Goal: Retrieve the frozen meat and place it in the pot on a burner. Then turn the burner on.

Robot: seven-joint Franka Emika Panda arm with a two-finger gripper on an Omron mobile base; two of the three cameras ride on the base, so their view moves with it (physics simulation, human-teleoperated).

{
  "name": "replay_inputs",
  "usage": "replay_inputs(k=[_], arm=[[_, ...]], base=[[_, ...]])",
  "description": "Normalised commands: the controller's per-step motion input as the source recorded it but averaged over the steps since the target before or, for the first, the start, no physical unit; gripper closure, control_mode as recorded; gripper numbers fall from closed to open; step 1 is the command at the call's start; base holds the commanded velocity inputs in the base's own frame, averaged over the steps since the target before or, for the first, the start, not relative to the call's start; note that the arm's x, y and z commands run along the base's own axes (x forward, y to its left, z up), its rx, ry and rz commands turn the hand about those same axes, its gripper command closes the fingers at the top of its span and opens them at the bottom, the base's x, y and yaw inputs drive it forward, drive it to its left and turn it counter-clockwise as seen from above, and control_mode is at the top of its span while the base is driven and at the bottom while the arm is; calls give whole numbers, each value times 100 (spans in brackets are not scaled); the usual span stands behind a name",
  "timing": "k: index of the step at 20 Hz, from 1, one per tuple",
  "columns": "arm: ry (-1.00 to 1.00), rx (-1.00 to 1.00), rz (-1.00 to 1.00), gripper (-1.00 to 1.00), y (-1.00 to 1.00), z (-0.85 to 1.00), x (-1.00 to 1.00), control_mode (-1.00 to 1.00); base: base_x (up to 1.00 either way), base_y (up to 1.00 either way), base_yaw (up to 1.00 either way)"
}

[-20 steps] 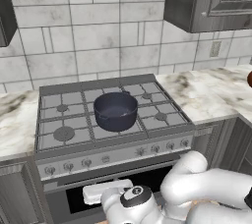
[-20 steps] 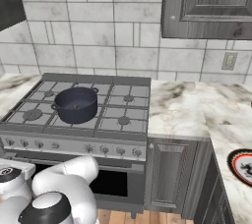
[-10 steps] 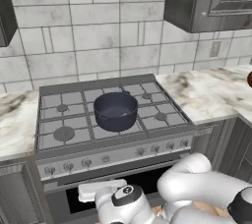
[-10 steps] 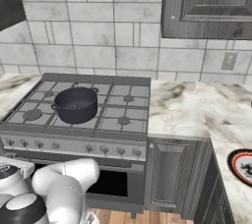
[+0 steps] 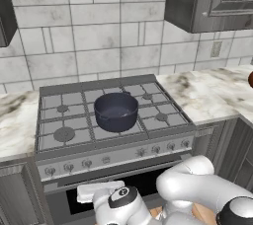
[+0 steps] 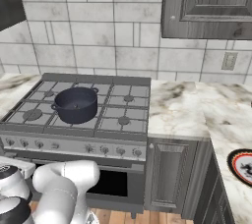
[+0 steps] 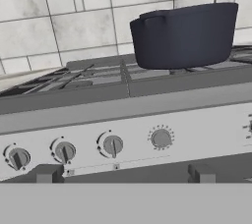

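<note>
The dark blue-grey pot (image 5: 116,111) (image 6: 75,104) stands on the stove's centre grate, and it looks empty from above. In the hand view the pot (image 7: 184,35) sits at upper right, above the control panel. My gripper (image 7: 125,174) is low in front of the stove, level with the knobs. It is open, with its fingertips (image 7: 48,173) wide apart and nothing between them. My white hand (image 5: 99,191) hangs before the oven door.
A row of several burner knobs (image 7: 112,145) runs along the stove front (image 5: 118,156). Marble counters (image 6: 182,107) flank the stove. A round red-rimmed plate (image 6: 242,166) lies on the right counter. Dark cabinets (image 6: 206,2) hang overhead.
The arm has shifted slightly in front of the oven, with the wrist a little higher. Pot and stove are unchanged.
</note>
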Motion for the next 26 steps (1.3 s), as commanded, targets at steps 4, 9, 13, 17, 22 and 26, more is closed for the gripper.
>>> replay_inputs(k=[4,9,13,17,22,26], arm=[[7,-2,0,-100,3,-13,3,-100],[4,-4,2,-100,6,-7,2,-100],[0,-2,4,-100,15,0,0,-100],[0,0,0,-100,0,0,1,-100],[-4,0,0,-100,7,-6,10,-100],[-5,0,0,-100,6,-10,9,-100]], base=[[0,0,0],[0,0,0],[0,0,0],[0,0,0],[0,0,0],[0,0,0]])
